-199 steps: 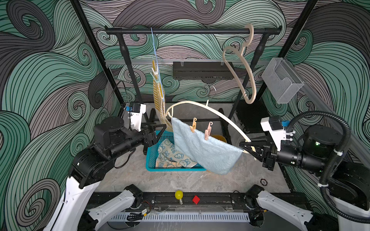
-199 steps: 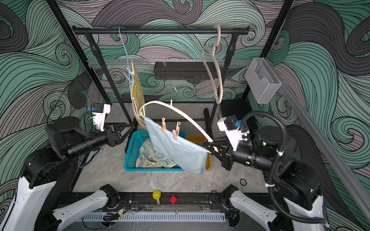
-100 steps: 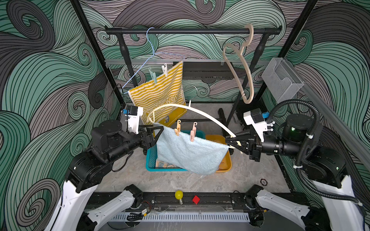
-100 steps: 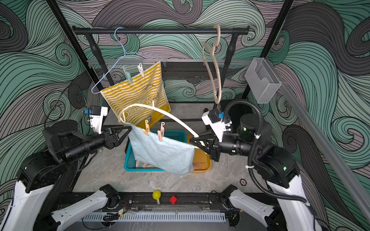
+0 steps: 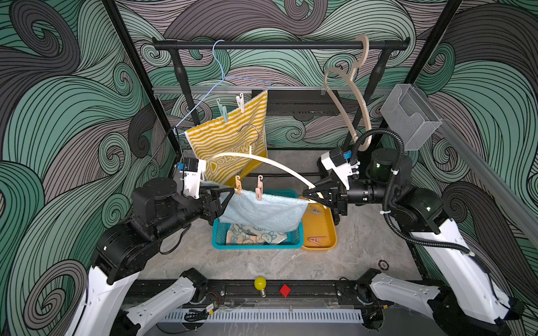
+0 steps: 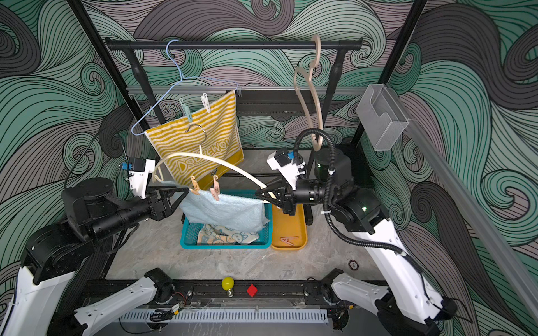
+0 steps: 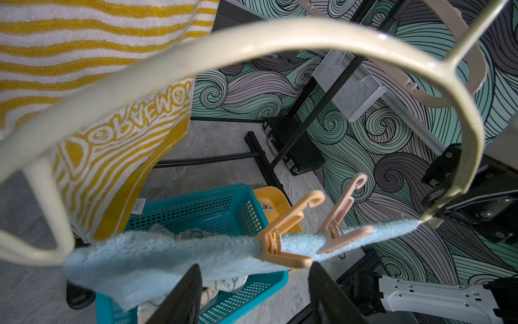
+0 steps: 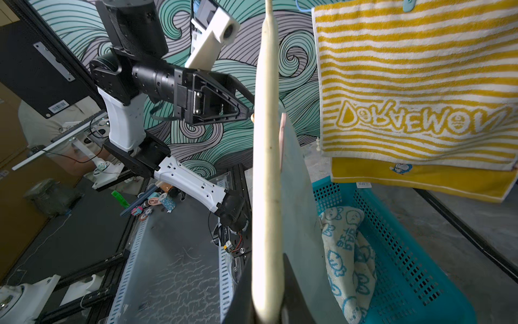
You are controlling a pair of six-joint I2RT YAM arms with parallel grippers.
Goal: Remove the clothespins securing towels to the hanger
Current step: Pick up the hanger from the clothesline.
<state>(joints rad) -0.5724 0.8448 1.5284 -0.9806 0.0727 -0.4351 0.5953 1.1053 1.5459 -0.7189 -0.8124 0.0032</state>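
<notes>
Right claw (image 5: 309, 194) is clamping the hanger (image 5: 262, 161); left claw (image 5: 230, 195), open and empty, is hovering by a springy peg (image 7: 286, 224), probably best squeezed at its tails.

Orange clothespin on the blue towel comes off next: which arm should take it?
Left. The left end effector is open, with the orange clothespin just ahead of its jaws. The right end effector is shut on the cream hanger's end, so it is busy holding it.
</notes>
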